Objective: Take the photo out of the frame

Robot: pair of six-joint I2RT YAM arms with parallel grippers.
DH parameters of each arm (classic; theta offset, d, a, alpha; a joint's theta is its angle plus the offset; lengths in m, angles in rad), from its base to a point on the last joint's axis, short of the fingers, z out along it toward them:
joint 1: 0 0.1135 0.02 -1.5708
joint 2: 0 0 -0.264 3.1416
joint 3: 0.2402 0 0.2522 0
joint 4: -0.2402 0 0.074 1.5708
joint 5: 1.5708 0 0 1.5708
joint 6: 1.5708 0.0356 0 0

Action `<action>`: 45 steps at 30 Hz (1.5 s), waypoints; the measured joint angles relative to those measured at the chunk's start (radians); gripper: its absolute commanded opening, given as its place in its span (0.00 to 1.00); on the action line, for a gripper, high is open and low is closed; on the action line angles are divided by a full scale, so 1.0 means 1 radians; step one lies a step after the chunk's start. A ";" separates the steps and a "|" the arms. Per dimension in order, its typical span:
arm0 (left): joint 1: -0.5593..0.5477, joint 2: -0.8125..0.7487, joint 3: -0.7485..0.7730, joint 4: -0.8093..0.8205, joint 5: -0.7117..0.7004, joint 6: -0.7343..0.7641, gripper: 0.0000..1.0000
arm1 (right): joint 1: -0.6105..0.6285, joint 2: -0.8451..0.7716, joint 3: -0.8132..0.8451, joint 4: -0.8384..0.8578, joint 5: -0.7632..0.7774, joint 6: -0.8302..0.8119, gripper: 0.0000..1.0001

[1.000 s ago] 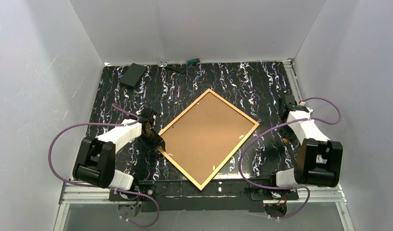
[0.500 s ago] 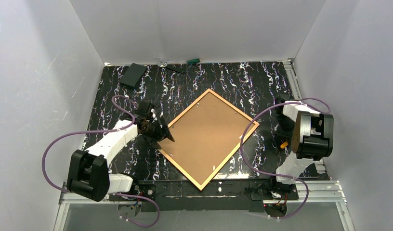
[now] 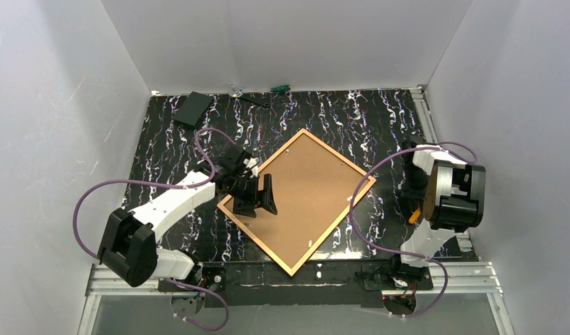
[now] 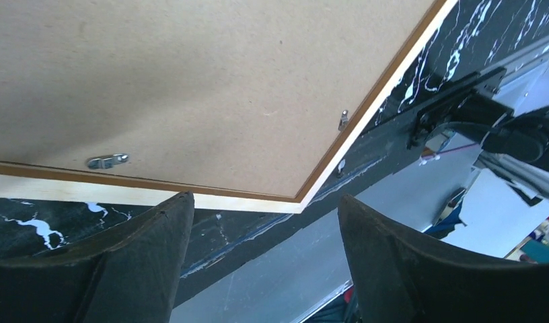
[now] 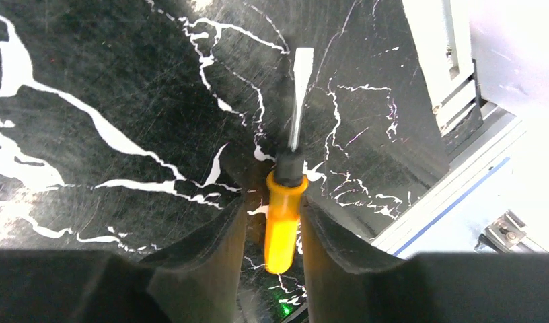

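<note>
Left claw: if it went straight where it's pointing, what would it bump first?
Probably the frame, its wooden rail near the corner, ahead of the open left claw. Depth is unclear.

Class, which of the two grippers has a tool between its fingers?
The right gripper: an orange-handled flat screwdriver sits between its fingers. The left gripper is open and empty.

Wears white shells (image 3: 172, 202) over black joint housings (image 3: 132, 244), trails looping purple cables (image 3: 86, 202), ends in black left pincer (image 4: 264, 202) and right pincer (image 5: 272, 208), fingers (image 4: 144, 256) broad, curved.

light: bright, even | shadows: soft | glare: right-wrist view's right edge | focus: sharp
</note>
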 measured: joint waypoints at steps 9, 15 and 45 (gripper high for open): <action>-0.072 0.003 0.004 0.015 0.000 0.002 0.84 | -0.008 -0.053 -0.021 0.019 -0.094 -0.027 0.54; -0.098 0.003 0.039 0.009 0.006 0.029 0.88 | -0.008 -0.138 -0.071 0.072 -0.140 -0.017 0.79; -0.602 0.699 0.670 -0.082 -0.410 0.240 0.64 | 0.114 -1.398 -0.453 0.311 -0.418 0.008 0.86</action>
